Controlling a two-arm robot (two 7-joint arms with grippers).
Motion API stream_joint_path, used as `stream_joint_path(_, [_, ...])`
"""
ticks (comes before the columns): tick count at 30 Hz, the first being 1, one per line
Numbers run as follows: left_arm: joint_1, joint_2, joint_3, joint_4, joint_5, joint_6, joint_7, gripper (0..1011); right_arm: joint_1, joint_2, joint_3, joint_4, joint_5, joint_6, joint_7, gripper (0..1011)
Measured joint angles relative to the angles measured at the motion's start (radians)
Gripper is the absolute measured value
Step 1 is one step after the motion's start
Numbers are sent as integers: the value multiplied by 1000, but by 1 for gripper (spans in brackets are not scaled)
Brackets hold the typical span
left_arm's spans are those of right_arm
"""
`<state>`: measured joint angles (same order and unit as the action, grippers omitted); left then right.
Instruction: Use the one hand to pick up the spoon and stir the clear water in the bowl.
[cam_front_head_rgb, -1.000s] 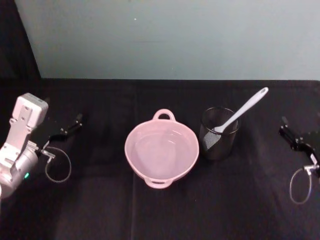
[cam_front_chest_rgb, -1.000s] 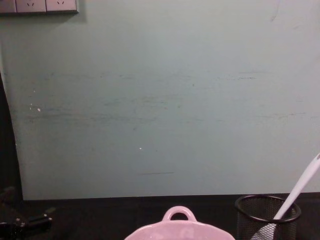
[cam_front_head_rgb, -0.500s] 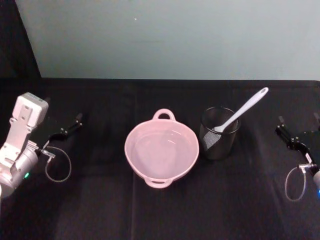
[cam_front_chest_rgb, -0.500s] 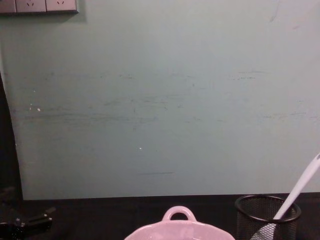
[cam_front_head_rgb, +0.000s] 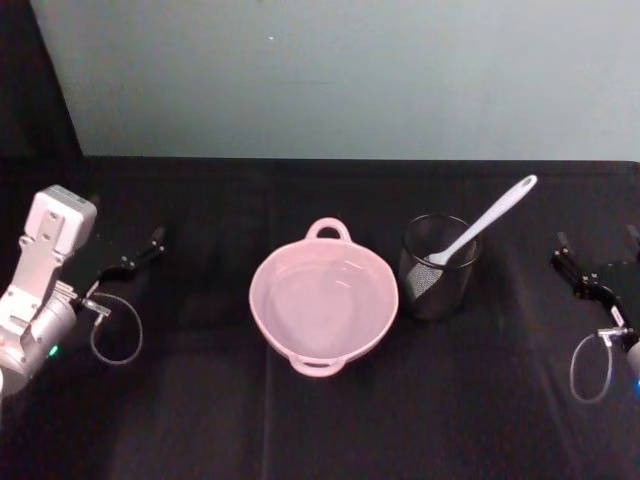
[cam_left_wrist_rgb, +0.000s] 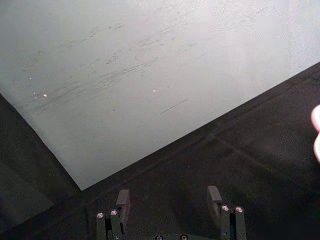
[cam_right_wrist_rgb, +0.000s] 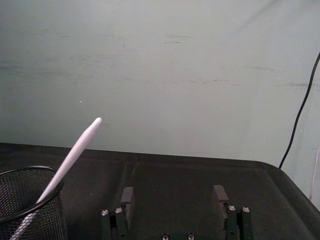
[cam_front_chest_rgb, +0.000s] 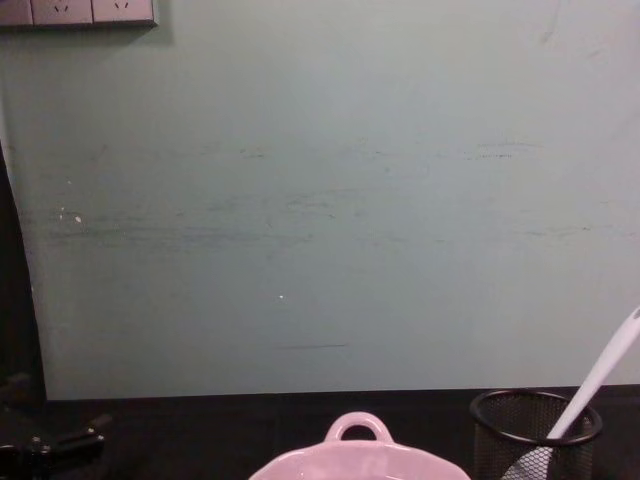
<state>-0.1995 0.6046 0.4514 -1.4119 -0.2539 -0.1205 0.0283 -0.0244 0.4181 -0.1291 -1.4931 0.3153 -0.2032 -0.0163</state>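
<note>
The black desk (cam_front_head_rgb: 200, 400) carried the pink bowl (cam_front_head_rgb: 323, 300) at its centre, water inside. At the bowl's 3 o'clock stood the mesh cup (cam_front_head_rgb: 437, 268), the spoon (cam_front_head_rgb: 482, 221) leaning in it, handle toward 2 o'clock. The left gripper (cam_front_head_rgb: 140, 252) sat at 9 o'clock, the right gripper (cam_front_head_rgb: 596, 268) at 3 o'clock, both with fingers released, holding nothing.
</note>
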Motion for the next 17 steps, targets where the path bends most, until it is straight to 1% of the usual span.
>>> stream_joint_path(17, [0,0,0,0,0,0,0,1011,-1,1,0,-2,2,2,-2,1003])
